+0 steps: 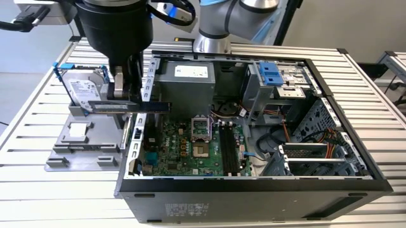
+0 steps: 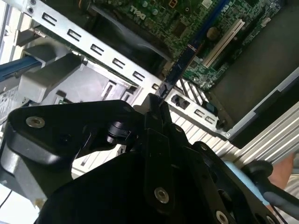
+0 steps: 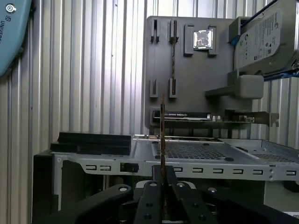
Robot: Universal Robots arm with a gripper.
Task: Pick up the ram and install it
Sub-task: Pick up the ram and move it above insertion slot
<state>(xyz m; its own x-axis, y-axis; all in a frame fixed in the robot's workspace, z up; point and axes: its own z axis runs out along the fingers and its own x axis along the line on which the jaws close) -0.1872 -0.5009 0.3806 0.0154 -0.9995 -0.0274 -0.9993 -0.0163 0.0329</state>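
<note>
Carrying the ram (image 1: 152, 107) well at this stage is, in my judgement, mostly a matter of clearance and alignment against the computer case (image 1: 254, 180). The gripper (image 1: 123, 97) has its fingers pinched together on the stick near its middle, holding it on edge and level just above the case's side wall, on the side nearest the grey fixture (image 1: 79, 145) and the hard drive (image 1: 82, 88). One end of the stick reaches inward over the case's open top, and the other end hangs outside it. In the first wrist view the ram (image 3: 162, 135) reads as a thin upright line rising straight from between the closed fingers (image 3: 152, 196), so the grip looks square rather than skewed. The memory slots (image 1: 230, 147) lie deep inside the case on the motherboard (image 1: 190, 147), well apart from the stick. They appear to run crosswise to the way it is held, so I judge its long axis has to be turned to match them. A good move stays high enough for both ends to clear the case's wall and brings the lower edge down parallel to the slot. The thin board would bend or skid if pressed in tilted.
</note>
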